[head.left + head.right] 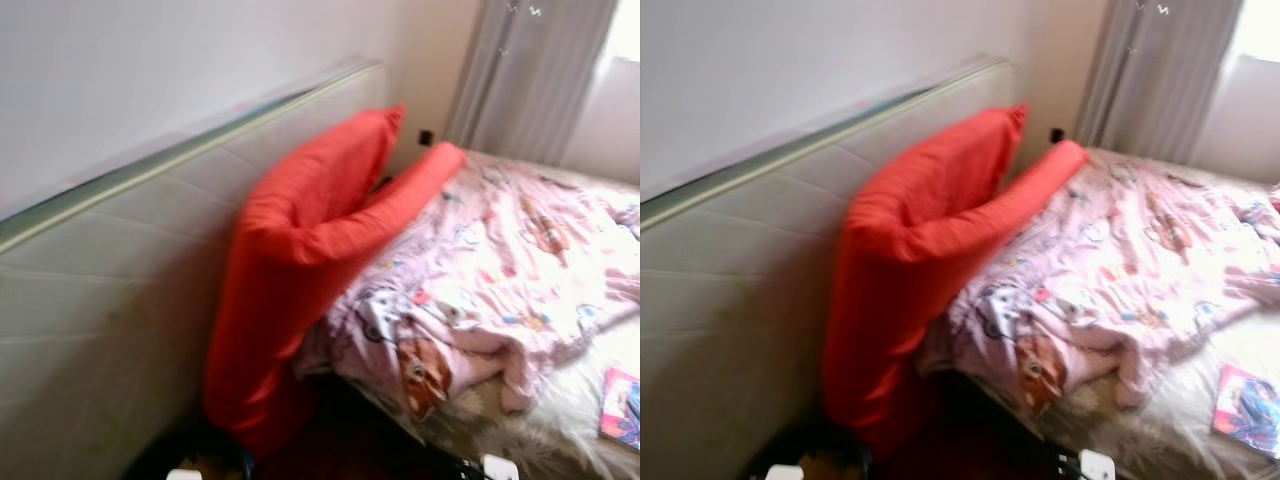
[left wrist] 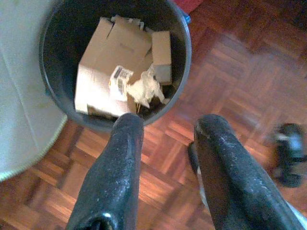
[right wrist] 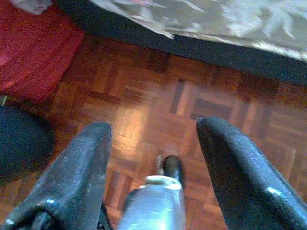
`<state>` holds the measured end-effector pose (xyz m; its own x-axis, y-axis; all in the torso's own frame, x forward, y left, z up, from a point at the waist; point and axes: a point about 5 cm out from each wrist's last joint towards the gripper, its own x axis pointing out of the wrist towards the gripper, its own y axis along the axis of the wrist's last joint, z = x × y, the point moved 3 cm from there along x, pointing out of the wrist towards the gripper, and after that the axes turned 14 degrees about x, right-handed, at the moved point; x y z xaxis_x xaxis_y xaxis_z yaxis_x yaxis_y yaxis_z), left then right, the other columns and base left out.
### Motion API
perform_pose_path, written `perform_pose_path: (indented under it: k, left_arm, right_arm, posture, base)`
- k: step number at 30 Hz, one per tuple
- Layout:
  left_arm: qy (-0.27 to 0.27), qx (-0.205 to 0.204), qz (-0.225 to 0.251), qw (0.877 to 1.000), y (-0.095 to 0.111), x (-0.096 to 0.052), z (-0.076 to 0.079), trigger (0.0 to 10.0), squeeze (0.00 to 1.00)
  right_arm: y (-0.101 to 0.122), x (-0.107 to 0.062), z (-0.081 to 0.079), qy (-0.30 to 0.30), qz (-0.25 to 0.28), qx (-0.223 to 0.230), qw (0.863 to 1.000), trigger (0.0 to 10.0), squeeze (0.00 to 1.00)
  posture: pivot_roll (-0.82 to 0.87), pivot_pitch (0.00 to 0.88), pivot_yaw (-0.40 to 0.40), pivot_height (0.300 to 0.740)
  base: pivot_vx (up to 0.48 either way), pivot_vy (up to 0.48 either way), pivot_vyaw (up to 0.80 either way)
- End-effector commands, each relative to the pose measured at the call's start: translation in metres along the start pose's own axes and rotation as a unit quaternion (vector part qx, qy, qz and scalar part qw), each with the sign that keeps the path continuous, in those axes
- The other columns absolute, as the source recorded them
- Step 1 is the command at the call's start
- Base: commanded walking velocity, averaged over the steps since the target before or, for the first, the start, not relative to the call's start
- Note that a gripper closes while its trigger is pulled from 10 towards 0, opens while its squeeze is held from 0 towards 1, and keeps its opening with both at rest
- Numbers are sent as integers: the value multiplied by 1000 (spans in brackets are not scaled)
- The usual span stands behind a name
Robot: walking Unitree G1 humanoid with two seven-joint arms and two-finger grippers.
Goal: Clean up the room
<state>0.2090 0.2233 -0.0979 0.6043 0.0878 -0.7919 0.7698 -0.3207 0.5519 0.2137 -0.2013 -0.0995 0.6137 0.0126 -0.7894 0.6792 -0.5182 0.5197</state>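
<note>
Both claws hang spread and empty: left claw (image 2: 165, 143) above the cardboard-filled bin (image 2: 180, 72), upper left; right claw (image 3: 153, 143) over parquet. Blurred head views risk misjudging the bed's book (image 1: 620, 408), lower right.

The head views are blurred, the book (image 1: 621, 408) on the bed is cut off at the edge, and the red cushion's (image 1: 290, 290) foot is lost in shadow.

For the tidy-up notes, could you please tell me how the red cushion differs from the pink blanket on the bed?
The red cushion is plain and leans folded against an upright mattress, reaching down toward the floor; the pink blanket carries cartoon prints and lies rumpled across the bed. Both are soft bedding left untidy.
</note>
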Motion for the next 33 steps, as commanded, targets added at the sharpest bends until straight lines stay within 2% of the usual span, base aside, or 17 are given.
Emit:
perform_pose_path:
  k: [1, 12, 21, 33]
  left_arm:
    - [-10, 3, 1, 1000, 1, 1, 8, 10000, 0]
    - [-9, 8, 1, 1000, 2, 1, 8, 10000, 0]
    - [-12, 13, 12, 1000, 16, 4, 14, 10000, 0]
    - [-10, 12, 19, 1000, 18, 3, 12, 10000, 0]
  right_arm:
    - [-1, -2, 8, -11, -3, -1, 1000, 10000, 0]
    - [-2, -2, 8, -12, -4, -5, 1000, 10000, 0]
    - [0, -2, 9, -16, 11, 11, 1000, 10000, 0]
    - [1, -2, 8, -16, 15, 14, 1000, 10000, 0]
  posture:
    - [-44, 0, 13, 740]
    - [-50, 0, 18, 740]
    - [-54, 0, 21, 740]
    - [-52, 0, 21, 740]
  base:
    - [0, 0, -763]
    - [0, 0, -757]
    - [0, -273, 0]
    - [0, -302, 0]
